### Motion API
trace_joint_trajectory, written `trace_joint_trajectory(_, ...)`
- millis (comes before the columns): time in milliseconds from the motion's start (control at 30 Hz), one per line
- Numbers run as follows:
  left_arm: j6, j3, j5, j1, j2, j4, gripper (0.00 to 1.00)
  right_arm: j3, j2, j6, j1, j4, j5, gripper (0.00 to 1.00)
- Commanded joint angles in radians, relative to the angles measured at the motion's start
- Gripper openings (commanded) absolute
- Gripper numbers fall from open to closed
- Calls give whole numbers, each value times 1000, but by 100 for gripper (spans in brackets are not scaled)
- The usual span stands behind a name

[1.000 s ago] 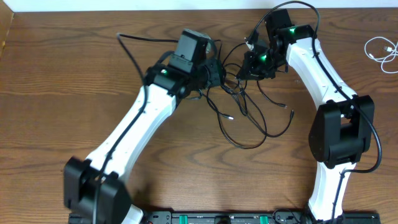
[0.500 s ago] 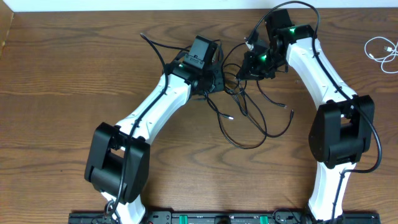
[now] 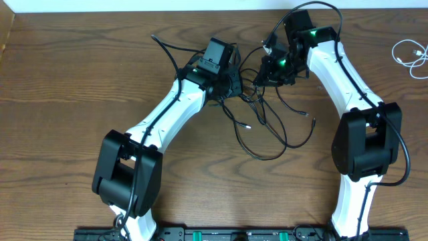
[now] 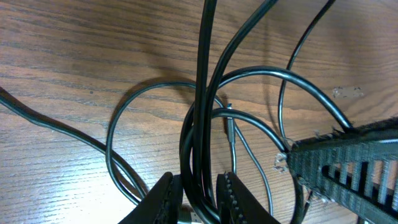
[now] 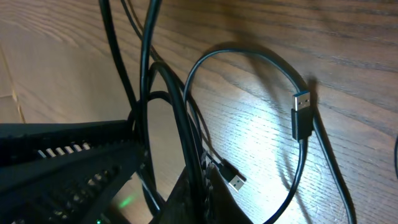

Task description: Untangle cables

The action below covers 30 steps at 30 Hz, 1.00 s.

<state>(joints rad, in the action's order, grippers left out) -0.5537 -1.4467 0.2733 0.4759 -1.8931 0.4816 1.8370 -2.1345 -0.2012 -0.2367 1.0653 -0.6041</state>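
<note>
Black cables [image 3: 257,100] tangled mid-table; white cable [image 3: 406,55] coiled far right.

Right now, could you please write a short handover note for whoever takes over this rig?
Left pincer: part open around a bunch of thin black cords with small plug ends.
Right pincer: shut on the same tangle, close beside the left one.
Thin white cord: coiled apart near the right edge of the brown wooden table, not held.
Done: nothing separated yet; the black cords cross in loops.
Left to do: pull the strands apart and lay each out singly.
</note>
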Motion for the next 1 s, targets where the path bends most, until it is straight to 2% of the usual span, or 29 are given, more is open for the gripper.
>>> trace_joint_trajectory(0, -9, -1, -5, 3, -15, -9, 23, -1, 1, 19, -5, 2, -47, 1)
trace_joint_trajectory(700, -9, 22, -85, 26, -17, -14, 22, -1, 1, 27, -6, 5, -84, 1)
trace_joint_trajectory(833, -14, 26, -110, 26, -17, -13, 19, -1, 1, 27, -6, 6, -85, 1)
trace_joint_trajectory(967, -37, 26, -129, 26, -17, -13, 8, -1, 1, 28, -6, 10, -87, 1)
